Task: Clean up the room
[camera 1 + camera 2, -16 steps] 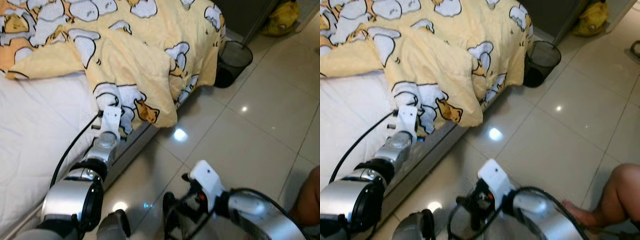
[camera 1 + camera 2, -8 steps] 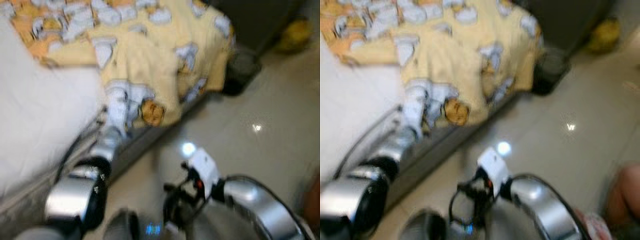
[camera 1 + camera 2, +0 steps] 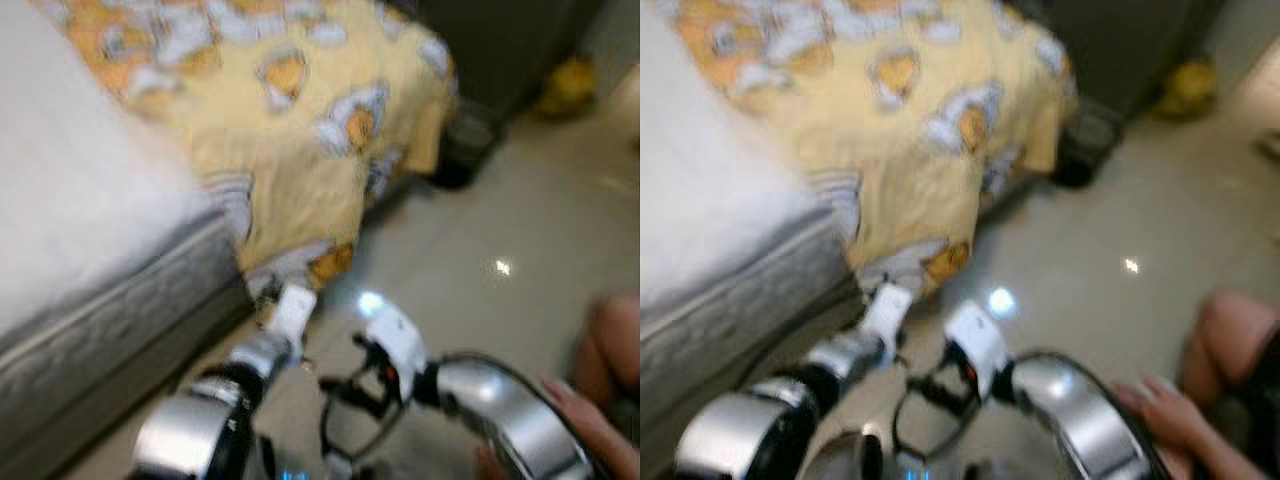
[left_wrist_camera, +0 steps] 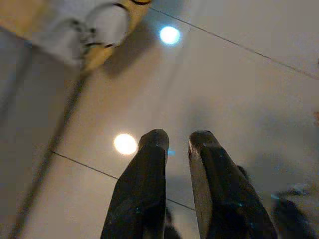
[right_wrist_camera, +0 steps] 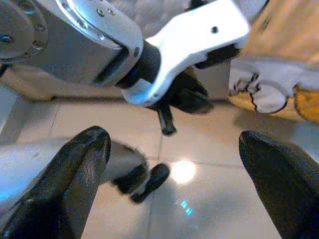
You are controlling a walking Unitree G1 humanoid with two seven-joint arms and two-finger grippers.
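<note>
A yellow quilt [image 3: 290,130] printed with cartoon figures lies across the bed and hangs over the side of the white mattress [image 3: 70,210], its corner [image 4: 94,30] nearly at the floor. My left gripper [image 4: 177,139] is low over the tiled floor beside that corner, its two black fingers slightly apart with nothing between them. Close by, the right gripper [image 5: 174,144] stands open, its fingertips [image 5: 89,144] wide apart and empty, pointing at the left wrist [image 5: 189,45]. Both eye views are blurred.
A black wire wastebasket [image 3: 465,145] stands on the floor past the bed's foot, with a yellow bag [image 3: 570,85] farther back. A person's leg [image 3: 605,340] and hand [image 3: 1160,405] are at the right, close to my right arm [image 3: 500,400]. Pale tiles [image 3: 520,230] lie between.
The camera has swung and the picture has blurred. My left arm has moved across from the bed's edge to over the floor by the quilt corner. A person's hand has come into view.
</note>
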